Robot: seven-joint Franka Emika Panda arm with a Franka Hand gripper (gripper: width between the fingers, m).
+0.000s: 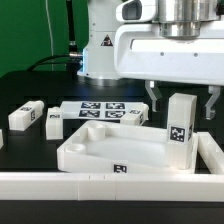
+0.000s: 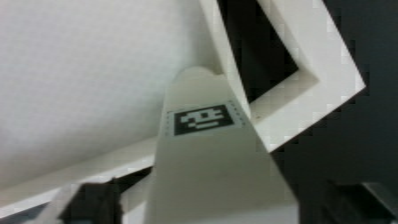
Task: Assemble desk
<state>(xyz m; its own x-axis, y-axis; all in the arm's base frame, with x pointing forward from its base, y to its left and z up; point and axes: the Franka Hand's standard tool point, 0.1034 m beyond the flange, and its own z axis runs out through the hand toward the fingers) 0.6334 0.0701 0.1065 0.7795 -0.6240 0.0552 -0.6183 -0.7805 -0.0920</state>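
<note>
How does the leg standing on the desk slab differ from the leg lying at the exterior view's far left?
The standing leg is upright; the far-left leg lies on its side. The standing leg rests on the slab, the far-left leg on the black table. The fingers flank only the standing leg. Both are white tagged blocks.

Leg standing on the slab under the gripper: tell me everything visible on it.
The upright leg is a short white block, plastic by the look, with a black-and-white square tag on its facing side. It stands on end on the desk slab, at the slab's end on the exterior view's right. The gripper straddles its top, jaws open, fingers clear of it.
</note>
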